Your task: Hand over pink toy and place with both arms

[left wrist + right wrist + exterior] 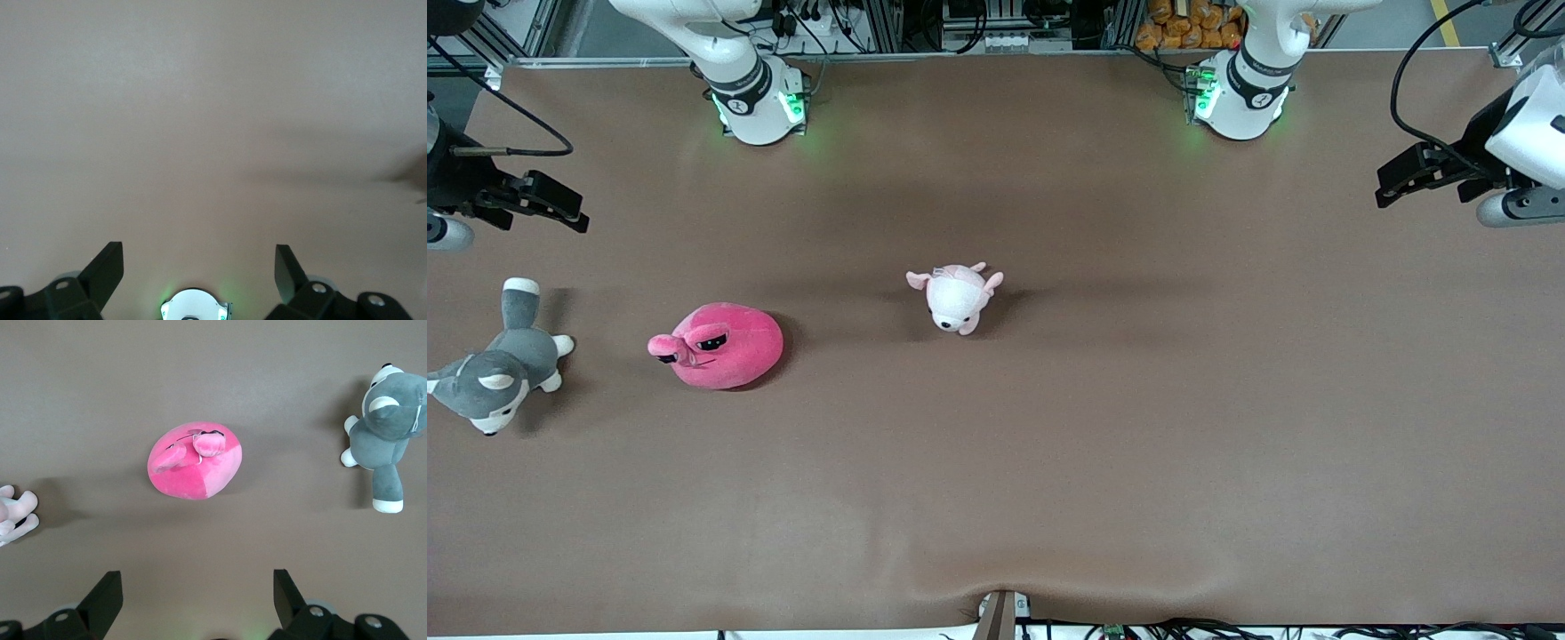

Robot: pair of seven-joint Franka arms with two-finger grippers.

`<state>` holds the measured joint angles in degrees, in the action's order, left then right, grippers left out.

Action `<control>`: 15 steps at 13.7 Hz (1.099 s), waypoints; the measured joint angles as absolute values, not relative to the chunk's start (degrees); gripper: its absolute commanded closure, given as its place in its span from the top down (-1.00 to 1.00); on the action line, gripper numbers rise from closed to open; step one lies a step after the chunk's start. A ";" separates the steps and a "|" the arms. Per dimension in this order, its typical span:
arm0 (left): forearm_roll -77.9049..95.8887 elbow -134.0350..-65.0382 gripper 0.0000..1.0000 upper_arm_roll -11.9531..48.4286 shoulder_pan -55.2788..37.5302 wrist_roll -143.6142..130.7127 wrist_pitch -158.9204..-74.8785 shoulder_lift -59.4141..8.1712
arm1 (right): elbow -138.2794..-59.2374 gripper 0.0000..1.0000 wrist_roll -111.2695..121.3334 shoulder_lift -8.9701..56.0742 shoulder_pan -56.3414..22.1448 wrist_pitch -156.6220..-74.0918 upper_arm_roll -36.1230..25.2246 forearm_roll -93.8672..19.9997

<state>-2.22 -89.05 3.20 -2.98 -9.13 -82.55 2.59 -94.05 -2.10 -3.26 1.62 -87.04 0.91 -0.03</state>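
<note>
The pink toy, a round hot-pink plush with two eye bumps, lies on the brown table toward the right arm's end. It also shows in the right wrist view, untouched. My right gripper hangs open and empty over the table's edge at the right arm's end, its fingers wide apart in its wrist view. My left gripper hangs open and empty over the table's edge at the left arm's end. Its wrist view shows mostly bare table.
A grey-and-white husky plush lies beside the pink toy at the right arm's end of the table, also in the right wrist view. A smaller pale pink-and-white plush lies near the table's middle. The arm bases stand along the table's edge farthest from the front camera.
</note>
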 measured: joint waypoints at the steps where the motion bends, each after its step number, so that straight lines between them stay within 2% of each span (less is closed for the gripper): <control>1: -2.22 -89.07 1.00 3.20 -2.97 -9.13 -82.64 2.58 | -94.05 1.00 -2.10 -3.26 1.62 -87.04 0.91 -0.03; 15: -2.76 -90.52 1.00 4.93 -2.82 -8.95 -86.01 3.45 | -94.05 1.00 -2.10 -3.21 1.61 -87.04 1.00 -0.03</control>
